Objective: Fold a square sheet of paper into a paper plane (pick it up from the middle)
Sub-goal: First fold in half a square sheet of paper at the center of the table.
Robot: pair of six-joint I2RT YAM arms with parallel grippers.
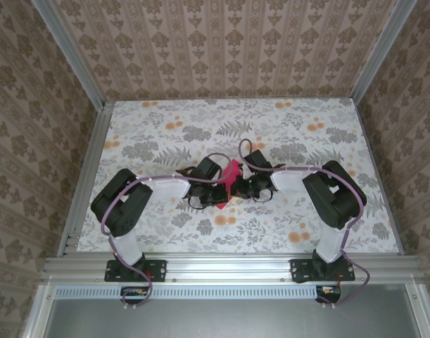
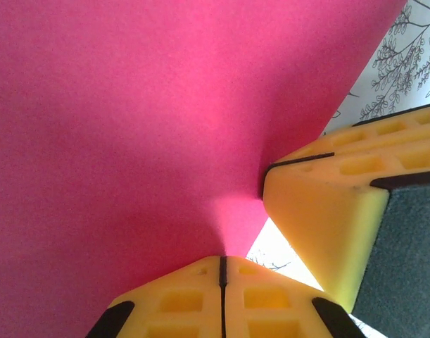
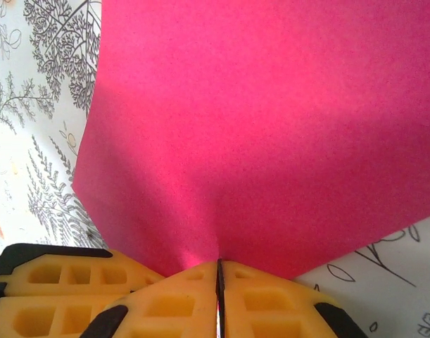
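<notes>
Pinched, mid-frame in the top view: square sheet of paper (image 1: 232, 176), seen as a narrow pink strip over the floral table (image 1: 165, 127). Clamped tight on its pink surface at bottom centre of the left wrist view: left gripper (image 2: 222, 262). Opening at the paper's edge in the right wrist view: right gripper (image 3: 218, 264).

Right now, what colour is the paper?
The paper is plain magenta-pink, no print; best in the right wrist view.

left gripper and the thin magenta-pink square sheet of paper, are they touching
Touching. The left wrist view shows the magenta-pink square sheet of paper pinched in the shut jaws of the left gripper.
</notes>
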